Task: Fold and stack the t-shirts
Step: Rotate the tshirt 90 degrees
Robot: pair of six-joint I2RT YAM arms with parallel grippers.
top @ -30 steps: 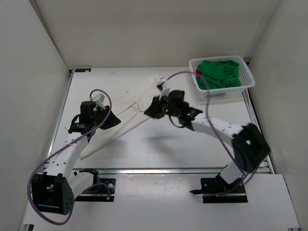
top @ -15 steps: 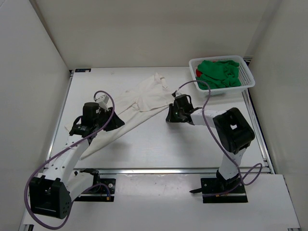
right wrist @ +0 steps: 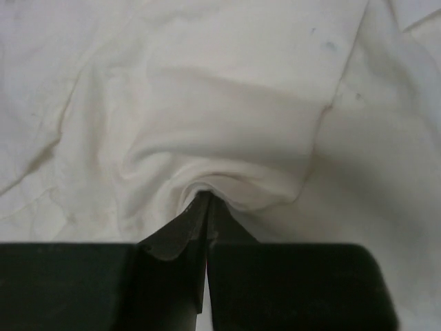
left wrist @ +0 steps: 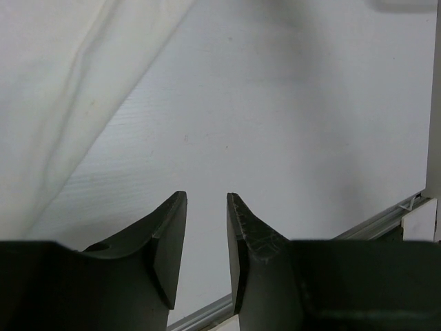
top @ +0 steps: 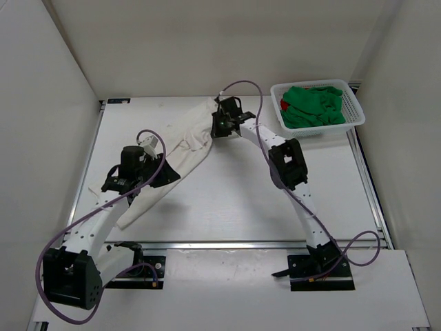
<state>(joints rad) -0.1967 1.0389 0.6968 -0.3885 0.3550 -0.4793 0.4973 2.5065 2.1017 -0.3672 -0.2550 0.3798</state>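
A cream-white t-shirt (top: pixel 180 153) lies in a long diagonal band from the table's far middle down to the near left. My right gripper (top: pixel 222 123) is stretched out to its far end and is shut on a bunched fold of the cloth (right wrist: pixel 227 110), which puckers over the closed tips (right wrist: pixel 207 200). My left gripper (top: pixel 172 178) hovers at the band's right edge, open and empty (left wrist: pixel 207 207); the shirt's edge (left wrist: pixel 62 117) lies to its left. A green t-shirt (top: pixel 314 105) fills the basket, with a bit of the red one (top: pixel 284 105) showing at its left.
The white mesh basket (top: pixel 353 117) stands at the far right corner. White walls enclose the table on three sides. A metal rail (top: pixel 241 243) runs along the near edge, with both arm bases just nearer than it. Bare tabletop (top: pixel 234 200) lies right of the shirt.
My right arm has swung from mid-table out to the far side and shut on the cream-white shirt, dragging its upper part into a narrower band. The left gripper has hardly moved.
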